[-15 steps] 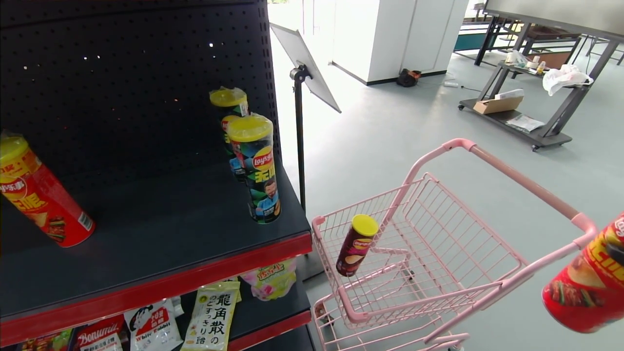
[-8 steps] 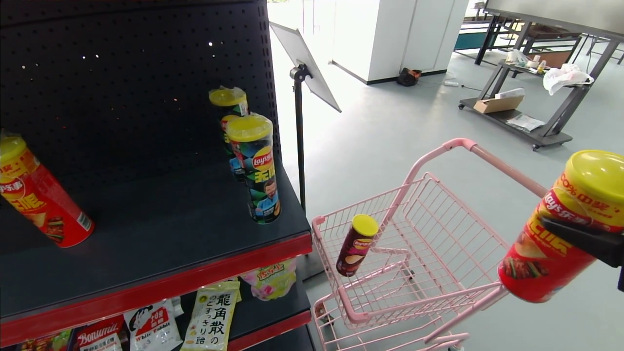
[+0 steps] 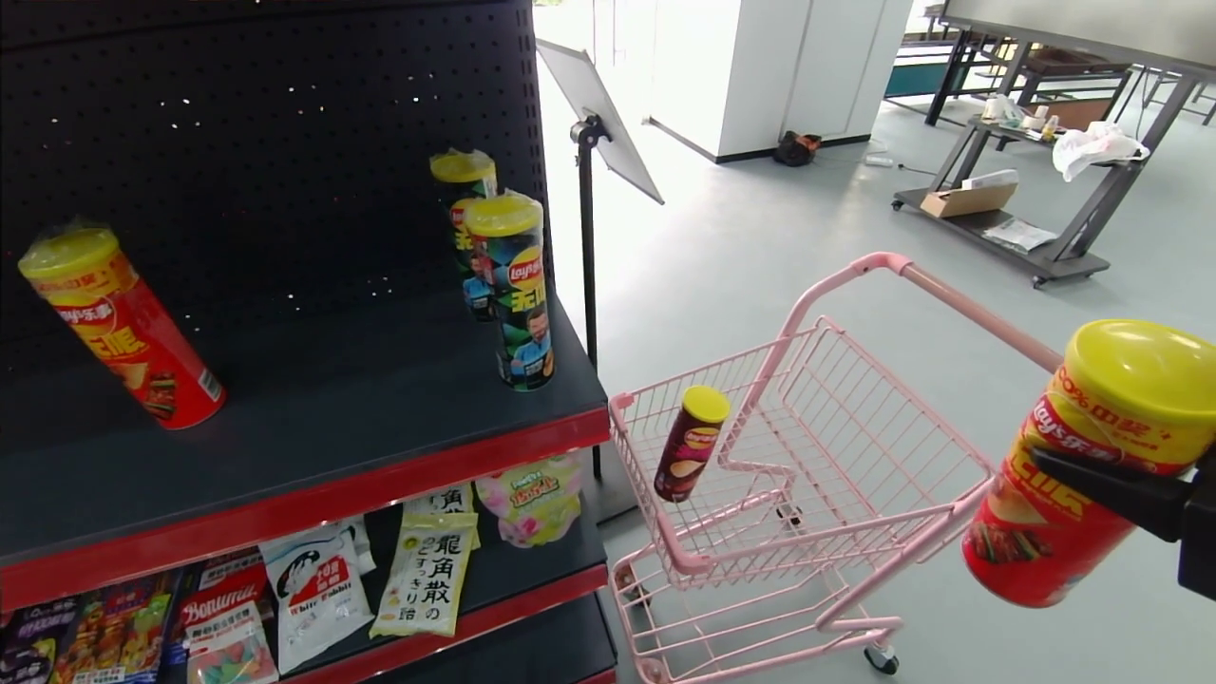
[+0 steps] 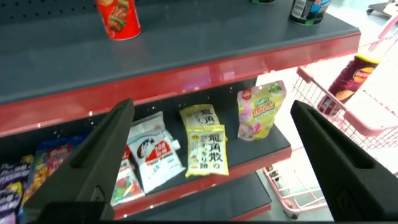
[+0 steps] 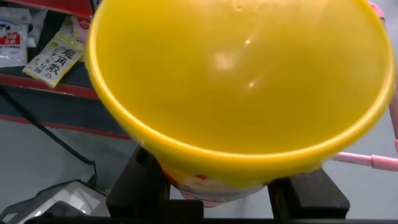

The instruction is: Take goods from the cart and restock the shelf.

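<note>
Right hand grasps red cardboard crisp tube with yellow lid, near upright beside pink wire cart, presumably for standing on black shelf. Left hand released, empty.

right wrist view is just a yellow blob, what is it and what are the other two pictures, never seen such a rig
It is a wheeled two-armed robot. One picture comes from its head, the others from a camera on each wrist. The blob is the top of a tall red chip can with a yellow plastic lid, seen end-on from close, because the right pincer is shut on it. The head view shows it near the pink wire shopping cart, where a dark maroon chip can leans. The left pincer hangs open before the black metal shelf with a red front edge, which holds a second red can and two dark cans with yellow lids.
</note>
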`<state>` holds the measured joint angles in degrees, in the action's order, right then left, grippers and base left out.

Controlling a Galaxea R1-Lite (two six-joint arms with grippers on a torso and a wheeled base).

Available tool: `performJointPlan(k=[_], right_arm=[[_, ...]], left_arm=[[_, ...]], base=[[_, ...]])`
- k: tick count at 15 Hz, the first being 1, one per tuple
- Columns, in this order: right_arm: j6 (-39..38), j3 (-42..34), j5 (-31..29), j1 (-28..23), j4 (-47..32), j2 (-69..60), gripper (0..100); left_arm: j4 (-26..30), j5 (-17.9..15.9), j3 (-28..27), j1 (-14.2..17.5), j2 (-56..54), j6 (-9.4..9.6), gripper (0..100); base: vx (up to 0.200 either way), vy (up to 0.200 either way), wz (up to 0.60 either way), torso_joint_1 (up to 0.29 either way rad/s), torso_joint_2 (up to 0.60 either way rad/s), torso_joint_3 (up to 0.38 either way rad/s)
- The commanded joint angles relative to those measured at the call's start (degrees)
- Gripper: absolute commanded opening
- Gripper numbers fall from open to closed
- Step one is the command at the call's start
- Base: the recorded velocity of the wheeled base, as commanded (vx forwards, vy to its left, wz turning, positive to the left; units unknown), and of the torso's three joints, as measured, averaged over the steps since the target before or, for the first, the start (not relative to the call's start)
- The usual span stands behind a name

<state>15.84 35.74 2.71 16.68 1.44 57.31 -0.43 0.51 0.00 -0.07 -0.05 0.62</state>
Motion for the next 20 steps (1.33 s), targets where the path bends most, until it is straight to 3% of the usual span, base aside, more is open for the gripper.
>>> performJointPlan(k=[1,8,11,13,15,20], right_arm=[[0.6,-0.9,0.0,0.1,0.1,-0.4,0],[1.4,-0.9,0.1,0.1,0.1,-0.5,0],[0.9,-2.8,0.0,-0.1,3.0,-0.7,0],[0.6,-5.1,1.1,0.0,6.7,-0.5,0],[0.6,-5.9,7.6,0.0,6.7,-0.5,0],[0.8,-4.7,9.9,0.4,7.1,1.7,0]], left_arm=[[0.0,0.0,0.0,0.0,0.0,-0.09,100],[0.0,0.1,0.0,0.0,0.0,-0.09,100],[0.0,0.1,0.0,0.0,0.0,-0.09,100],[0.0,0.1,0.0,0.0,0.0,-0.01,100],[0.0,0.1,0.0,0.0,0.0,-0.01,100],[0.0,0.1,0.0,0.0,0.0,-0.01,100]], base=[[0.000,0.000,0.60,0.002,0.00,0.002],[0.000,0.000,0.60,0.000,0.00,0.002],[0.000,0.000,0.00,0.000,0.00,0.000],[0.000,0.200,0.00,-0.002,0.00,0.007],[0.000,0.200,0.00,0.002,0.00,0.002],[0.000,0.200,0.00,0.005,0.00,0.001]])
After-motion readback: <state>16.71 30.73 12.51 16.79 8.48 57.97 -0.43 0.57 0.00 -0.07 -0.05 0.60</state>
